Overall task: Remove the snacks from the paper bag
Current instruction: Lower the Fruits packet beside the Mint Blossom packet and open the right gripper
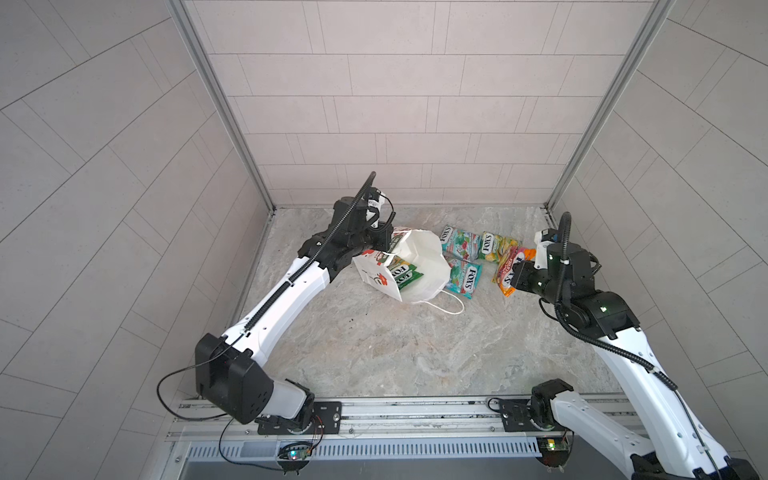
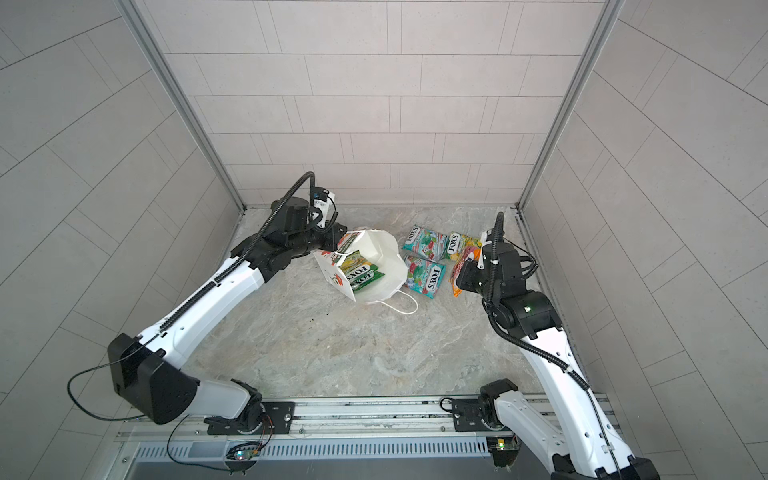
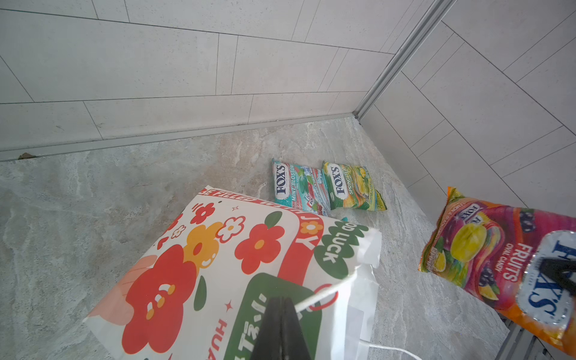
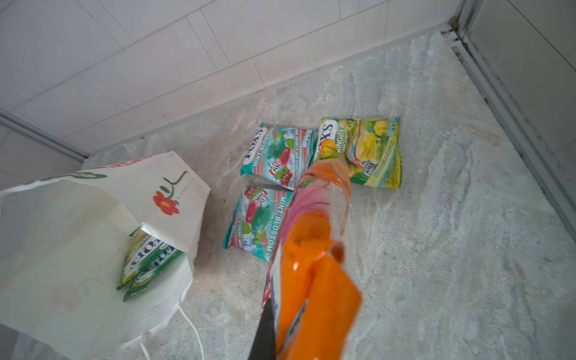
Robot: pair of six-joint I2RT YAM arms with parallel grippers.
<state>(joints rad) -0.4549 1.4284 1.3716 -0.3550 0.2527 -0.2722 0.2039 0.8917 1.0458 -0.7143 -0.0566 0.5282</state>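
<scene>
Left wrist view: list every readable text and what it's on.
"FOX'S MINT BLOSSOM": teal packet.
"FOX'S SPRING TEA": green-yellow packet.
"FOX'S FRUITS OVAL CANDY": orange-red packet.
"JOY", "OD LUCK", "E FILLED", "HUA": paper bag; the last three are cut off.
Fine print on the packets and the white script on the bag's green panel: too small or hidden to read.

Left arm [image 1: 286, 295]: stretched from the near-left base toward the middle, elbow raised, wrist level.
Left gripper [image 3: 282, 304]: jaws pressed together on the paper bag's white handle.
Right arm [image 1: 631, 374]: stood up from the near-right base, wrist bent inward.
Right gripper [image 4: 274, 314]: jaws clamped on one end of the orange packet [image 4: 314, 233].
</scene>
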